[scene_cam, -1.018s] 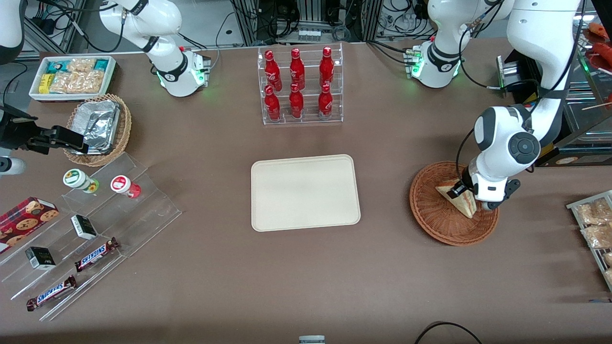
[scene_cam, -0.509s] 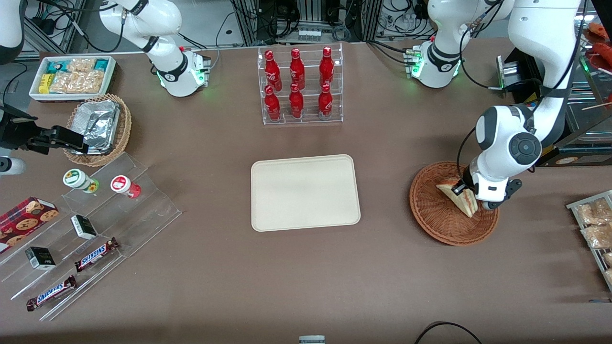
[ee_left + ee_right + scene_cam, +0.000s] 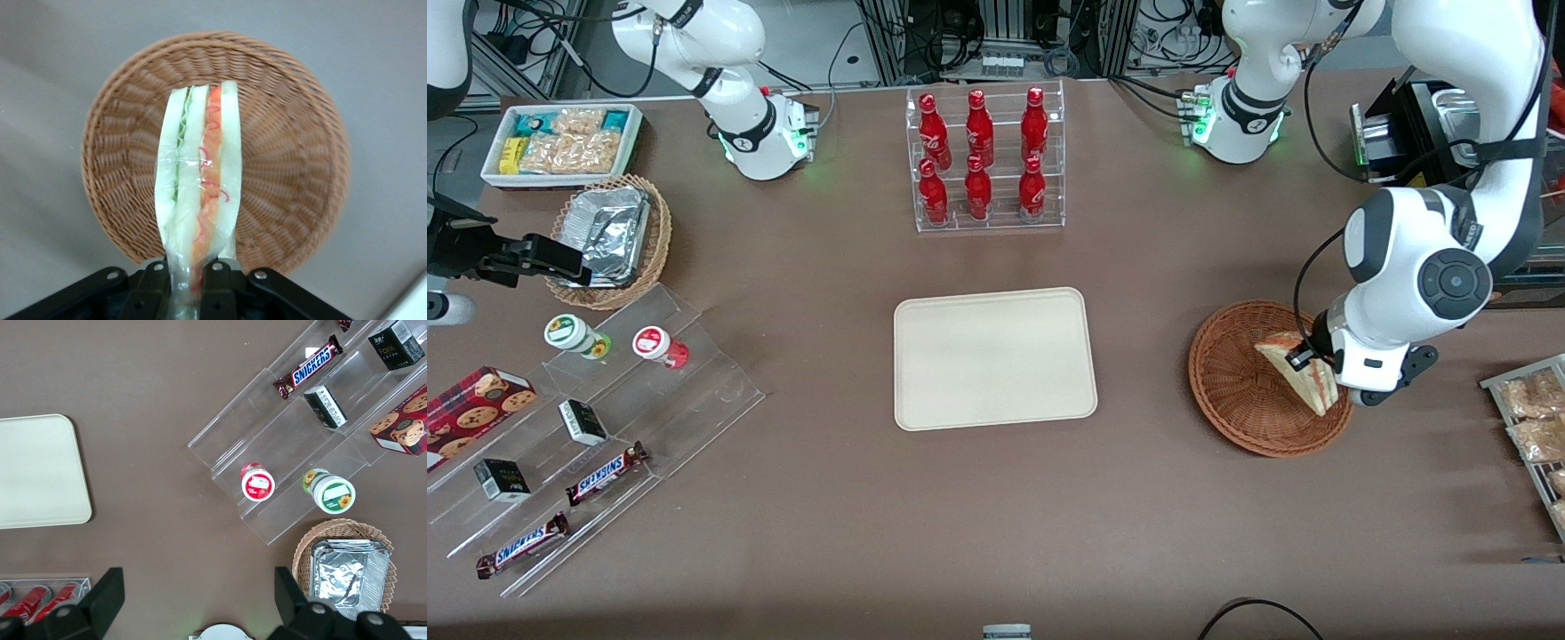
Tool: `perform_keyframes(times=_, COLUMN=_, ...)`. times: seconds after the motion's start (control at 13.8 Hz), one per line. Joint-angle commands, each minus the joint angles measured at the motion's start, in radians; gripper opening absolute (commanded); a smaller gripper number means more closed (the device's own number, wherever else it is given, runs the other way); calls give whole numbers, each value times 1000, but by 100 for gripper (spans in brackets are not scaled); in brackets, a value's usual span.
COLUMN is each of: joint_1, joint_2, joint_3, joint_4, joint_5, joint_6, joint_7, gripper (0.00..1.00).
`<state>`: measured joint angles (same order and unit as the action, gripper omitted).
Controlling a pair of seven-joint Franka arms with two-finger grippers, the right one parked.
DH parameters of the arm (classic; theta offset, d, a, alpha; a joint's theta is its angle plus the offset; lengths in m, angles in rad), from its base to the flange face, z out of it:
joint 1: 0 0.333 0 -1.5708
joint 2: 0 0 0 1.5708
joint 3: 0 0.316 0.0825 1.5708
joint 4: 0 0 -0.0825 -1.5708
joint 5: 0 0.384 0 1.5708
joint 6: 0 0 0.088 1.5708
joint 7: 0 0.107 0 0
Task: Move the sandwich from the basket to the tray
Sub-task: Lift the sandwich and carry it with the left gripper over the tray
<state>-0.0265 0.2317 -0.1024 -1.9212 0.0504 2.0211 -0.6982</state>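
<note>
bare brown table (image 3: 1147,356) between basket (image 3: 1232,404) and tray (image 3: 994,357), bottle rack (image 3: 984,160) well clear

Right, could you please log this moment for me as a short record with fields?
stage: sandwich gripped, not yet carried to the tray
gripper: left gripper above the basket, fingers shut on the wrapped sandwich
sandwich: held clear of the basket floor, filling edge facing the wrist camera
basket: nothing else seen in it
tray: tray bare, mid-table, toward the parked arm's end from the basket
nearby: rack of red bottles, farther from the front camera than the tray
</note>
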Motion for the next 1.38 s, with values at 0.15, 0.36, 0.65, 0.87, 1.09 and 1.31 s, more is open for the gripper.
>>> perform_keyframes(times=0.15, joint_1=-58, joint_2=23, joint_3=-127, joint_4=70, joint_5=-18, joint_6=-41, joint_7=-24, gripper=0)
perform_keyframes(times=0.36, joint_1=-162, joint_2=75, joint_3=-142, joint_4=116, joint_5=-26, joint_6=-41, joint_7=-32, gripper=0)
perform_keyframes(times=0.65, joint_1=-279, joint_2=176, joint_3=-142, joint_4=224, joint_5=-70, joint_6=-47, joint_7=-35, gripper=0)
perform_keyframes(times=0.87, joint_1=-366, joint_2=276, joint_3=-142, joint_4=335, joint_5=-61, joint_6=-84, joint_7=-79, gripper=0)
perform_keyframes(times=1.09, joint_1=-426, joint_2=331, joint_3=-140, joint_4=393, joint_5=-66, joint_6=-81, joint_7=-89, gripper=0)
perform_keyframes(times=1.31, joint_1=-486, joint_2=395, joint_3=-140, joint_4=477, joint_5=-63, joint_6=-71, joint_7=-148, gripper=0)
